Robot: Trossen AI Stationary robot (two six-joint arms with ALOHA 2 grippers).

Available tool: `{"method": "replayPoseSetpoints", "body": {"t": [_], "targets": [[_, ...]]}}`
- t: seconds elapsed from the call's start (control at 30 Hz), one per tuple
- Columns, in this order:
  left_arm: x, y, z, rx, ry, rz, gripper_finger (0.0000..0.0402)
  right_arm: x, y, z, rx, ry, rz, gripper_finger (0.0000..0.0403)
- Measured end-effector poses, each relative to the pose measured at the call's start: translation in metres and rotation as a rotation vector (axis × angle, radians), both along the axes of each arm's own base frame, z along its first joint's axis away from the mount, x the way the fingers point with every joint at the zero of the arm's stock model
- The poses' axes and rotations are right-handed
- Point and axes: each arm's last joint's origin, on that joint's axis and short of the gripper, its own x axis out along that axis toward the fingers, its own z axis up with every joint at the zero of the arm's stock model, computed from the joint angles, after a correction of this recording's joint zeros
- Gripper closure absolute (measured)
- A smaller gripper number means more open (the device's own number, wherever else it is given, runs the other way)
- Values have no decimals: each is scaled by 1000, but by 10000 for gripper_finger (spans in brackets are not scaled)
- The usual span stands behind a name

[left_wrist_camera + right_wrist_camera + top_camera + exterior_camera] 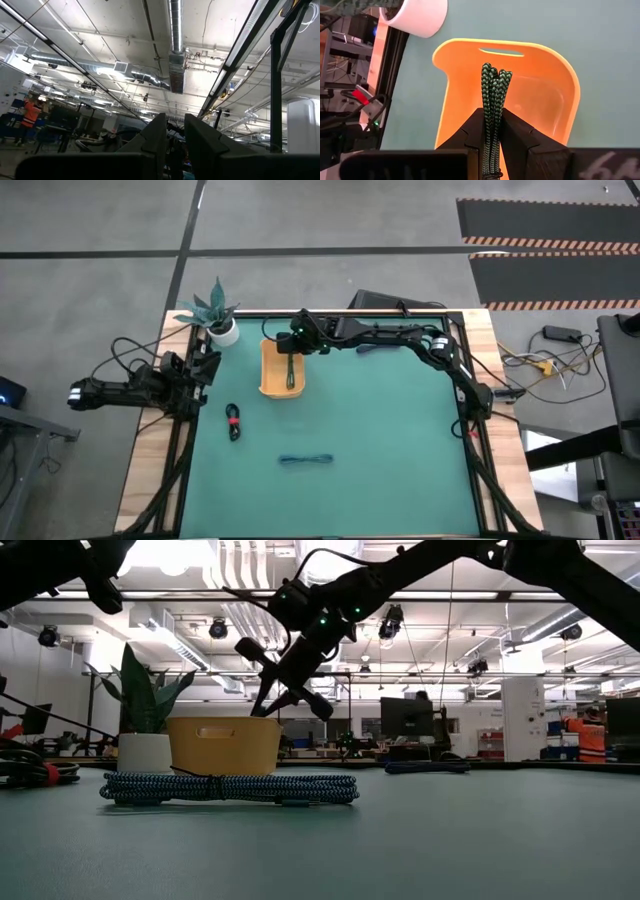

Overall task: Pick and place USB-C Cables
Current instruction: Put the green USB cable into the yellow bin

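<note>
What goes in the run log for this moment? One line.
right hand shut on green cable, above yellow tray | left hand parked at table edge

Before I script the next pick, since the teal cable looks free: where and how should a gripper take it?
Probably at the middle of the teal cable, from straight above. It lies flat on the table as a long narrow bundle with a tie near its centre, so fingers straddling the short width there should catch every strand. The right gripper is busy holding the green cable over the tray.
</note>
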Motion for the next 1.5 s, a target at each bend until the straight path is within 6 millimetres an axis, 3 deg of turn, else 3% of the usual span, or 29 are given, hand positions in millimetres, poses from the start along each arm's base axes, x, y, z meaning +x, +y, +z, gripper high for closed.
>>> {"method": "replayPoseSetpoints", "body": {"t": [1.03, 1.5], "targets": [[0, 0, 0, 0, 0, 0, 347, 4, 1, 3, -196, 0, 177, 365], [0, 0, 0, 0, 0, 0, 347, 14, 16, 11, -332, -56, 232, 365]]}}
